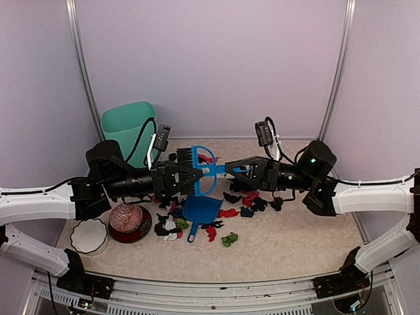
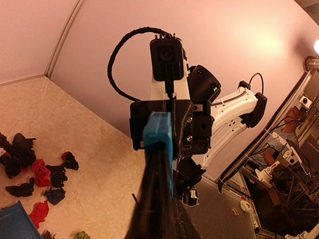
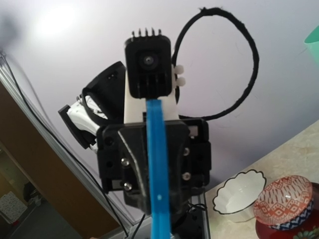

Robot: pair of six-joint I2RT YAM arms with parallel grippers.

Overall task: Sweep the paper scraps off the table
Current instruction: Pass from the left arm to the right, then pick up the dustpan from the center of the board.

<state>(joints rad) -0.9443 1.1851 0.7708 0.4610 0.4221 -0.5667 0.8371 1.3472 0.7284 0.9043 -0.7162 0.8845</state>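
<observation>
Paper scraps (image 1: 251, 197) lie on table (image 1: 295, 243) below right claw (image 1: 231, 168) gripping brush (image 1: 207, 169).

Table (image 1: 295, 252): paper scraps (image 1: 228, 213), dustpan (image 1: 202, 209), white bowl (image 1: 88, 235), bin (image 1: 128, 128).

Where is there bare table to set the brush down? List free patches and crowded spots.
Free: the front right of the table, between the green scrap and the right arm, and along the front rail. Crowded: the middle, paper scraps around the dustpan; the front left, a red bowl and a white bowl.
</observation>
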